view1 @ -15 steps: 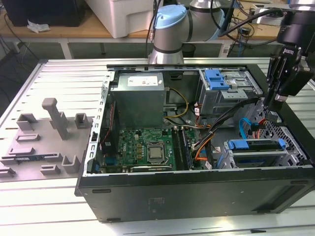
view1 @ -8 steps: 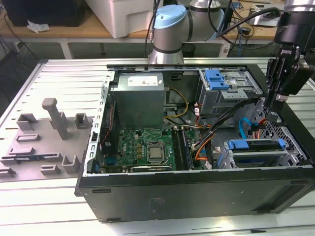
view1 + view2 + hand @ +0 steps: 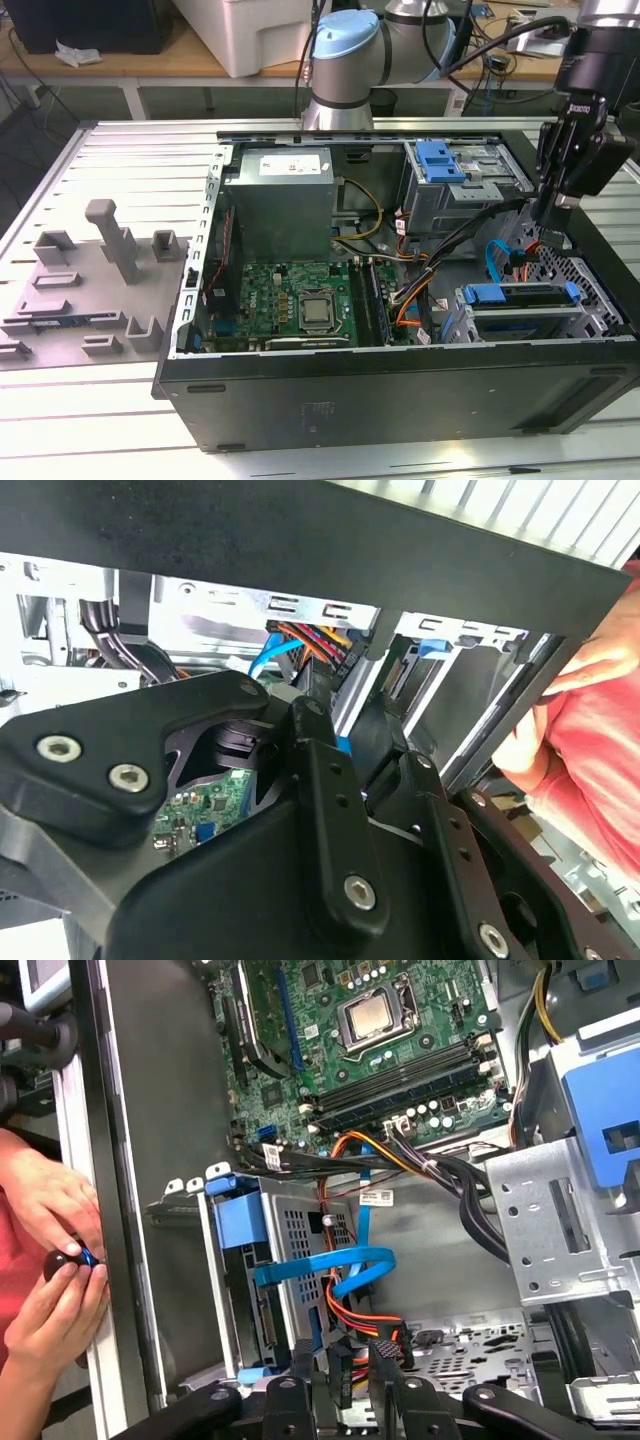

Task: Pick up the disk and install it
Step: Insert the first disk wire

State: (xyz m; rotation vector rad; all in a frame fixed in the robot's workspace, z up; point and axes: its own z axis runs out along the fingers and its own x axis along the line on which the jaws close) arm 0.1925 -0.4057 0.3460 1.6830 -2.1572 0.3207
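The disk (image 3: 520, 294) lies in the drive bay at the case's front corner, on the exterior view's right, with its blue carrier rail on top. In the first wrist view the disk (image 3: 237, 1228) stands in its perforated metal bay, with a blue data cable (image 3: 330, 1265) looping beside it. My gripper (image 3: 552, 228) hangs inside the case just above and behind that bay. Its black fingers (image 3: 300, 1360) stand apart with nothing held; orange and black cables show through the gap. The gripper (image 3: 350, 730) points into the bay area.
A person's hands (image 3: 55, 1260) are out past the side of the case, holding a small dark object. Inside the case are the motherboard (image 3: 300, 300), a grey power supply (image 3: 278, 205), a blue-latched upper cage (image 3: 445, 165) and cable bundles. Grey fixtures (image 3: 110, 240) stand on the table.
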